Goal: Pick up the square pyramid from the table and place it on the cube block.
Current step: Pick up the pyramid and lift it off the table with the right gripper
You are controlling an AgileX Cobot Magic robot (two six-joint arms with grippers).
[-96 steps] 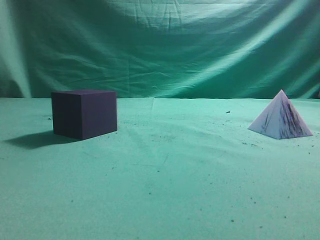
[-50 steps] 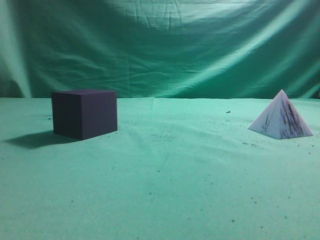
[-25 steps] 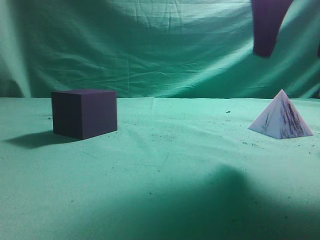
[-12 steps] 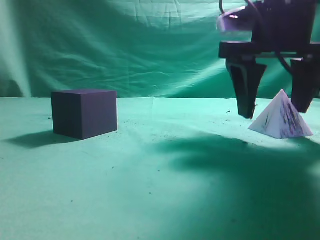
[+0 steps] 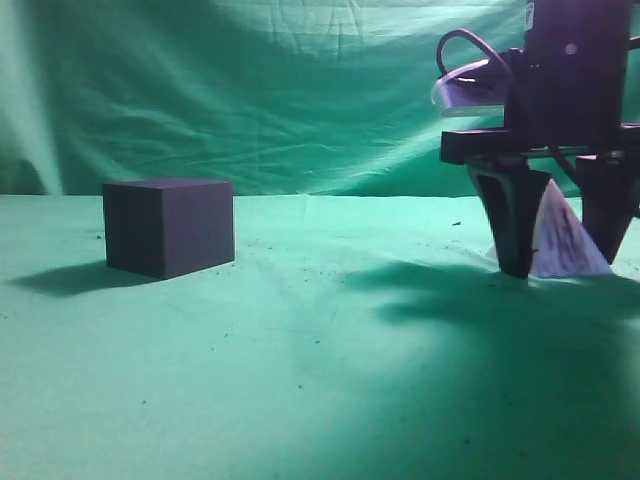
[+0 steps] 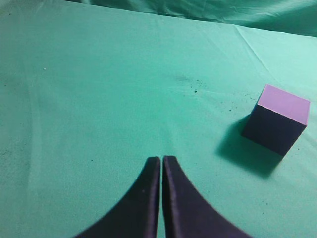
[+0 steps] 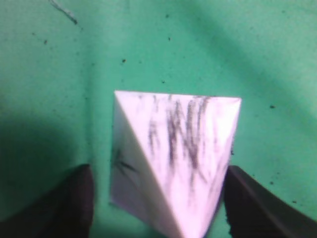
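beside pyramid (image 7: 173,158) edges, right claw (image 5: 562,262) spread

Right gripper (image 5: 562,258): matte black body, boxy upper housing with a flat horizontal crossbar under it, two thick tapered black fingers (image 5: 517,228) narrowing to blunt tips. A black cable loops in an arc off the housing's left side. Pale rounded piece with a glossy highlight sits at upper left of the housing. Left gripper (image 6: 161,198): two dark matte fingers with curved, flaring outer edges, smooth surfaces, no visible screws or markings
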